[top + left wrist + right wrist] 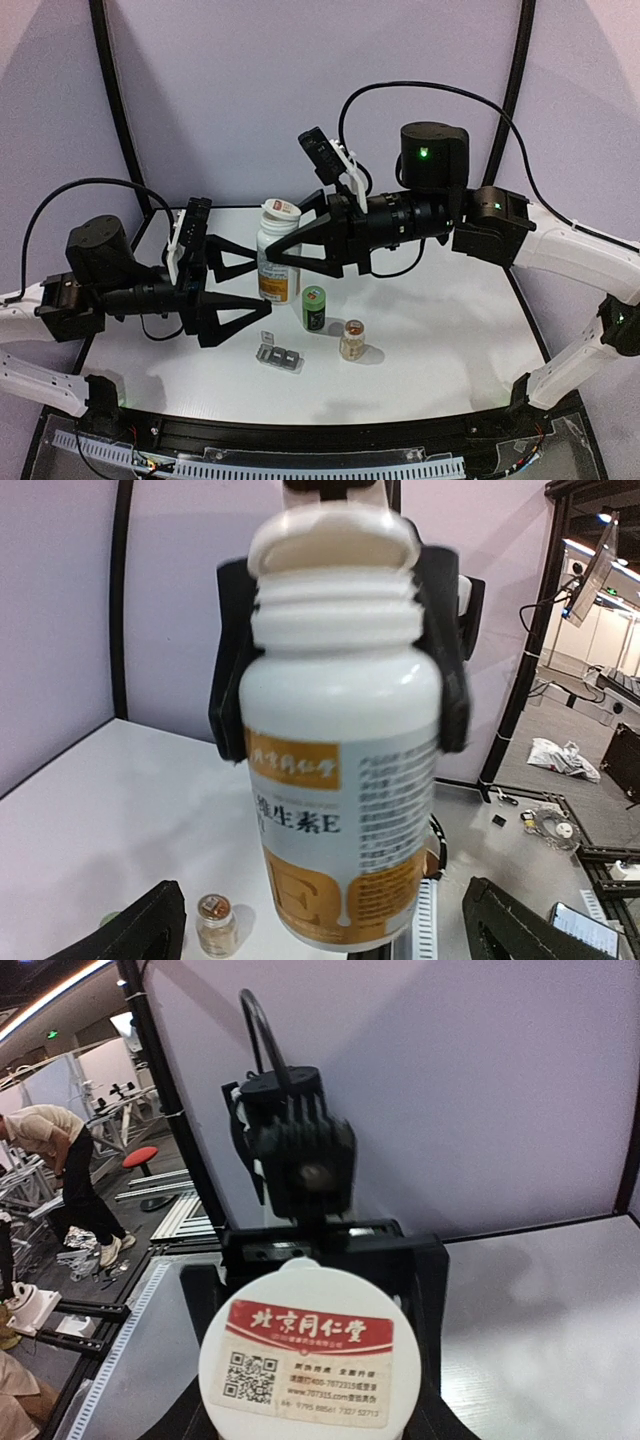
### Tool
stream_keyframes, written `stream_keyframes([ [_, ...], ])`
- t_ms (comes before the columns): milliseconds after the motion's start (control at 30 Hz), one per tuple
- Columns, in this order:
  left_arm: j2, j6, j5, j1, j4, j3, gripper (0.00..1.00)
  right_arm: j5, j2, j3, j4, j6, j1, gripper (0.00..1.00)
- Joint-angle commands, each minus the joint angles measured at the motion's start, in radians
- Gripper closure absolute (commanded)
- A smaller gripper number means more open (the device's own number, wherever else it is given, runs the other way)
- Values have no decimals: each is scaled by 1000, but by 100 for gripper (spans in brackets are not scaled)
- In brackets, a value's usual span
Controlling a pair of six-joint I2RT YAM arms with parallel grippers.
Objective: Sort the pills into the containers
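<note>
From above: the right gripper [285,250] clamps the tall white plastic pill bottle [275,270] upright. The left gripper [258,286] gapes wide, empty. The small grey three-compartment pill box [280,357] lies on the white surface [450,340] nearby.

Left wrist: the white cap [335,540] sits on the bottle's ridged neck. Any tilt could drop it and spill pills.

Right wrist: the cap's red label fills the foreground.

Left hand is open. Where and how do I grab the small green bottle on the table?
Take the green bottle by its round body just under the cap, probably coming down from above. It stands upright and neighbours crowd it: amber jar on its right, pill box front-left, the held white bottle on its left.
</note>
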Motion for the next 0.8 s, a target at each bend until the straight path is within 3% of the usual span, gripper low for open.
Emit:
stream_keyframes([
  [0,25,-39,42,-2,-26,19,1,-82,32,43,67,6,-3,83],
  [200,59,-40,43,-2,-11,41,1,-38,51,58,45,5,-3,84],
  [300,63,-36,37,-3,-15,45,7,-40,58,60,43,4,-4,84],
  [533,72,-32,32,-2,-39,54,66,-41,53,57,59,20,-2,78],
  [700,67,-35,29,-2,8,46,85,-45,36,11,94,33,-2,42],
  [767,59,-39,23,-2,42,35,89,-50,25,-28,127,32,-1,36],
])
